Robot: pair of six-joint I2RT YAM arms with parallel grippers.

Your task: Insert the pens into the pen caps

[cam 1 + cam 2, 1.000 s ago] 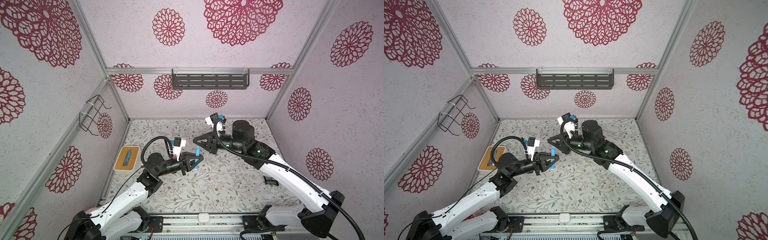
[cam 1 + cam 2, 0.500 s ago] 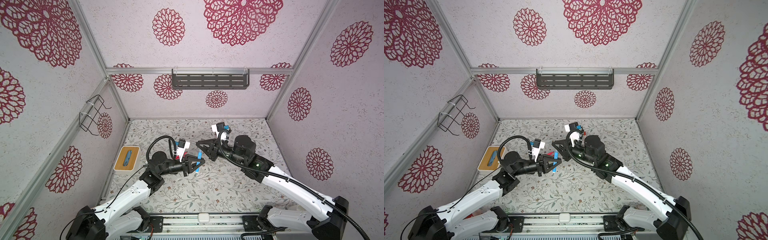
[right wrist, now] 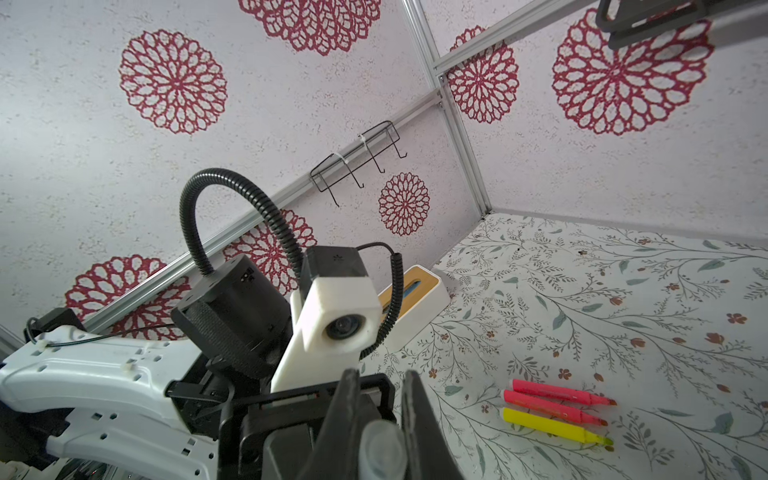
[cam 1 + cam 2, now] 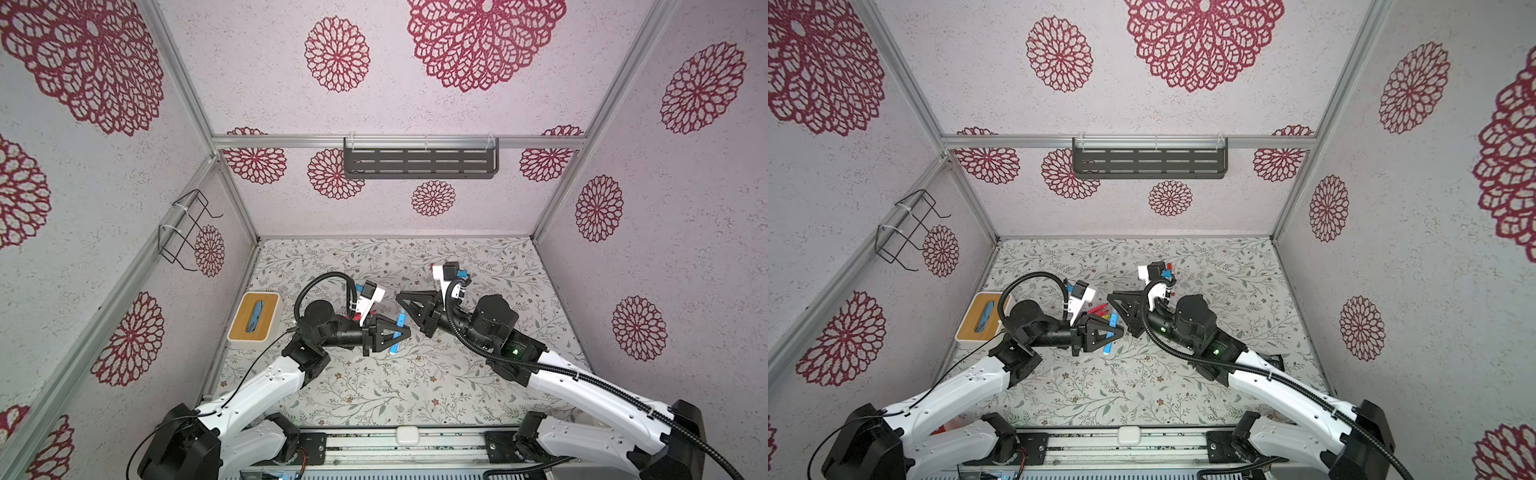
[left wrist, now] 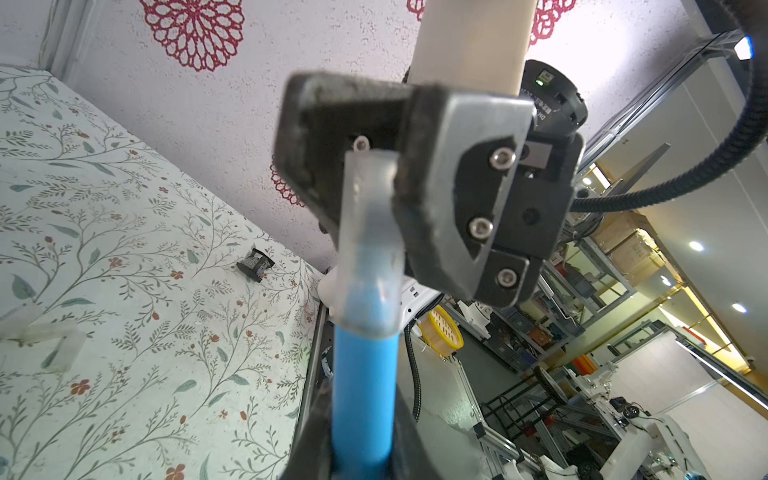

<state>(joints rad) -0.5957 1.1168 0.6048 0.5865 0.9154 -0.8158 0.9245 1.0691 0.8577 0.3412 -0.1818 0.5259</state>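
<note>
Right tool (image 5: 380, 166) nearer, clamping clear cap (image 5: 368, 249) (wrist views show it), left tool (image 4: 402, 332) gripping blue pen (image 5: 363, 386).

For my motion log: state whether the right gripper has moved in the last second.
Yes. In a top view the right gripper has come away from the grey wall shelf, toward the front rail.
</note>
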